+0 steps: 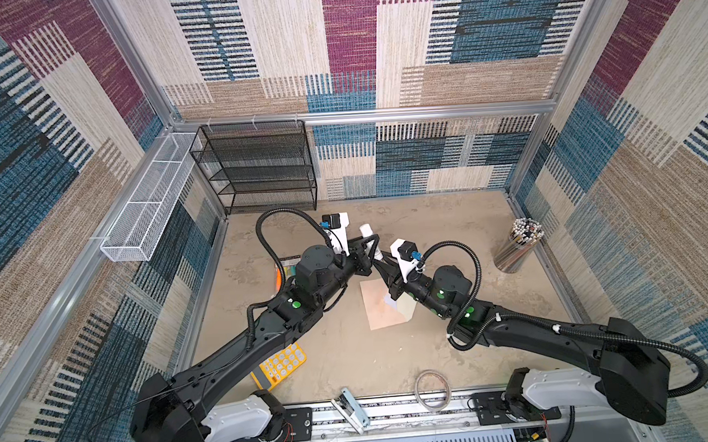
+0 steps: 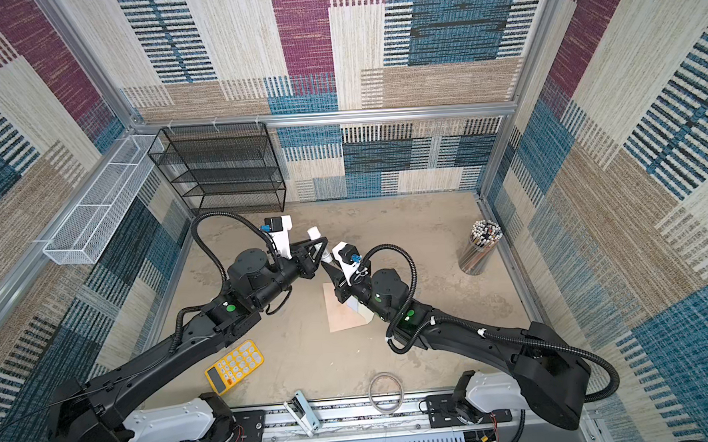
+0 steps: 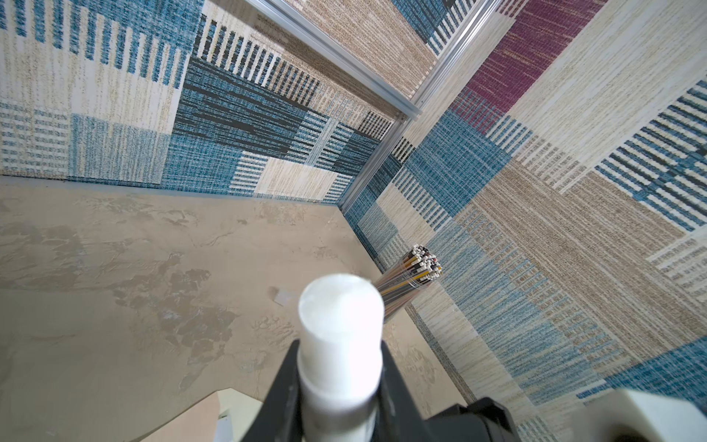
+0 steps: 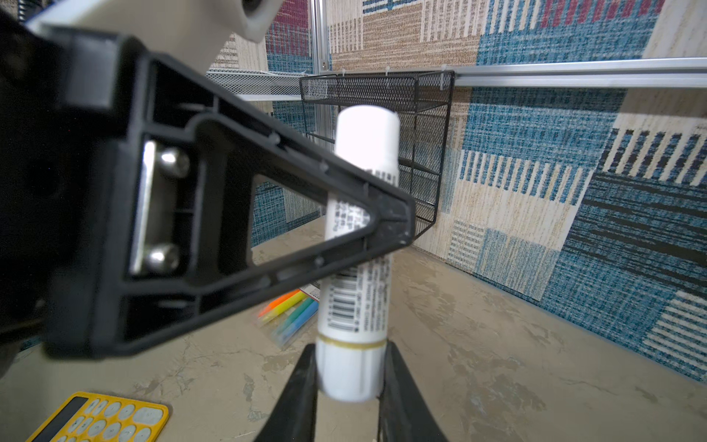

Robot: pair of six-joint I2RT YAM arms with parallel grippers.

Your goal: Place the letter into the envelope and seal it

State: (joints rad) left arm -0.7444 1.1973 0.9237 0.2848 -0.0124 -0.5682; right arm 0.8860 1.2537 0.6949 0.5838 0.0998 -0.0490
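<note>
Gripped at one end by the right tool [image 4: 350, 367] and mid-body by the left tool [image 3: 340, 363], a white cylindrical glue stick [image 4: 359, 153] is being held aloft. Uncapping for sealing is apparently being attempted, and a straight axial pull is being called for next. The pale peach-pink paper envelope [image 1: 380, 314] is lying on the bench [image 1: 351, 355] beneath, long axis running away from the robot, mouth facing rightward; the white paper letter [image 1: 390, 301] is seemingly tucked inside.

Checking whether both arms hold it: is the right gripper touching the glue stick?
Touching. In the right wrist view the right gripper presses against both sides of the glue stick, at the end past its gold band; no gap shows.
</note>
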